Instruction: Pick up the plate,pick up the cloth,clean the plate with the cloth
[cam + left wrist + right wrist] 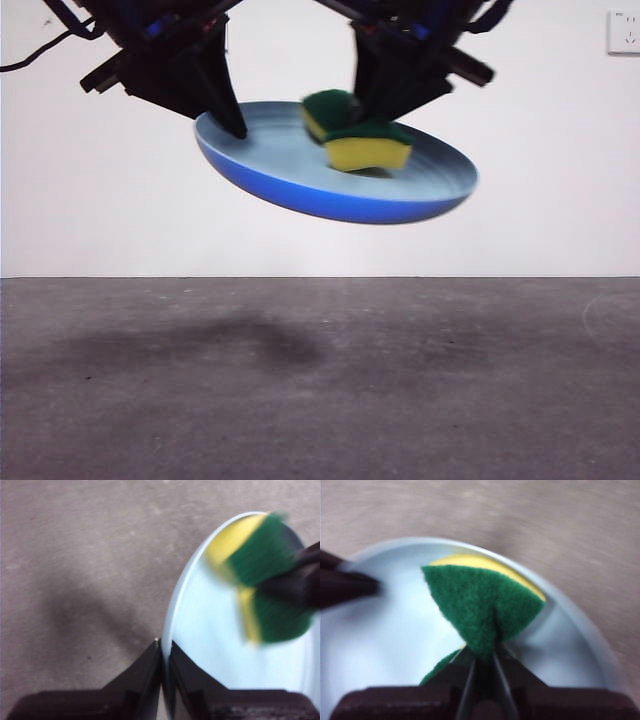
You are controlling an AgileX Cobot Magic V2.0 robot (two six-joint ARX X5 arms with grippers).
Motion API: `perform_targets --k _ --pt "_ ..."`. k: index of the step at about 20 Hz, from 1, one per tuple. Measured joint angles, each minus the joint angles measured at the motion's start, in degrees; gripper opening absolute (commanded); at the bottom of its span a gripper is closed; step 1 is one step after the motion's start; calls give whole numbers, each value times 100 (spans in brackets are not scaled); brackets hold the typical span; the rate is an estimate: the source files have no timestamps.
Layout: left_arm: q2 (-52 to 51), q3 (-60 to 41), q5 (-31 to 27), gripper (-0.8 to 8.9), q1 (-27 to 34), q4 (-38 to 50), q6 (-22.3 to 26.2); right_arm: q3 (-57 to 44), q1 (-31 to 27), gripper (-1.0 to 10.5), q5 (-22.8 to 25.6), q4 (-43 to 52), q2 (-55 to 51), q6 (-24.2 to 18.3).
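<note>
1. The grey table (320, 400) fills the lower part of the front view, with a plain white wall (560, 180) behind it and a soft dark shadow (250, 345) on the table left of centre

2. The plate (300, 165) hangs in the air well above the table, tilted so its left rim sits higher than its right rim; its pale blue upper face shows, and the underside looks a deeper blue

3. The left gripper (165, 652) comes down from the top left of the front view and is clamped on the plate's left rim, 1 jaw on each side of the edge, with the 2 jaws nearly together around it

4. The right gripper (482, 667) comes down from the top right and is pinched tight on the cloth, its 2 jaws squeezing the middle so the cloth folds up between them

5. The cloth (360, 140) rests on the upper face of the plate, right of the plate's centre; its green scouring layer faces up and its yellow foam touches the plate, and it looks blurred in the left wrist view

6. A white wall socket (623, 30) sits at the far top right corner
</note>
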Motion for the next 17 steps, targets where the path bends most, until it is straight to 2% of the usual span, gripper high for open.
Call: perform_targets --k 3,6,8,10,12,13,15,17 --pt "4 -24 -7 -7 -15 17 -17 2 415 -13 -15 -133 168 50" --pt "13 -37 -52 -7 -13 87 -17 7 826 -13 214 -933 186 -72" --pt "13 -37 -52 -7 35 85 -20 7 949 -13 774 -1624 188 -234" --pt "13 -37 -59 -7 57 0 -20 7 835 -12 1687 -2135 192 -339" --pt "13 -37 -57 -7 57 -111 -28 7 647 -13 2601 -2015 192 -380" --pt "13 -37 -57 -7 57 -142 -44 7 575 -13 2765 -1836 188 -393" --pt "13 -37 -24 -7 57 -164 -68 7 437 -13 2780 -1381 173 -398" --pt "13 -37 57 -7 59 -162 -116 7 323 -13 2592 -879 153 -413"
